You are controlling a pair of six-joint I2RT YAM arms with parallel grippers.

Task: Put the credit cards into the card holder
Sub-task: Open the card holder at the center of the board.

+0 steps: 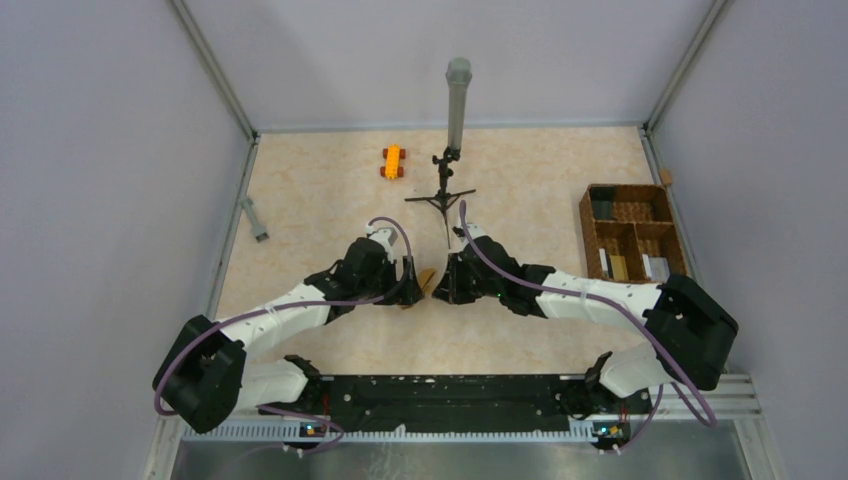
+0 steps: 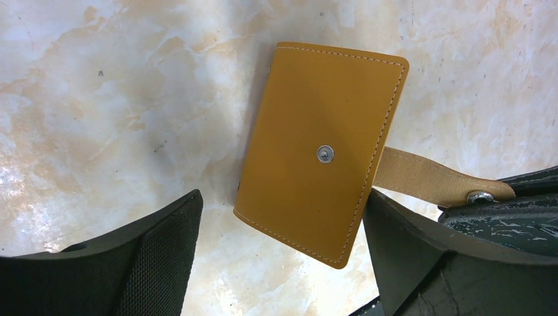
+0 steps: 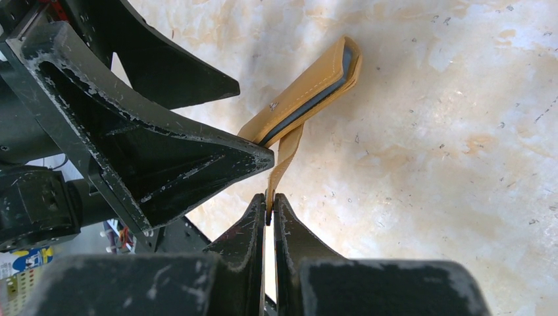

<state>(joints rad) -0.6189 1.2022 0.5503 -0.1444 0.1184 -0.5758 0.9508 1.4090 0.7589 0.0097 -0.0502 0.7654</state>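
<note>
The mustard-orange card holder [image 2: 316, 118] with its small snap dot lies folded, tilted, between the two grippers at the table's middle [image 1: 427, 281]. My left gripper [image 2: 283, 217] is open, and the holder's lower corner sits between its fingers [image 2: 158, 257] without touching them. My right gripper [image 3: 268, 201] is shut on the holder's tan snap strap [image 3: 283, 158]. Edge-on in the right wrist view, the holder [image 3: 309, 82] shows a thin grey-blue strip [image 3: 314, 102] between its leaves. I cannot tell which card it is. No loose cards are in view.
A small orange toy car [image 1: 392, 161] sits at the back. A black tripod with a grey tube [image 1: 456, 100] stands just behind the grippers. A brown wicker compartment basket [image 1: 632, 232] is at the right. A grey bar [image 1: 254, 218] lies by the left wall.
</note>
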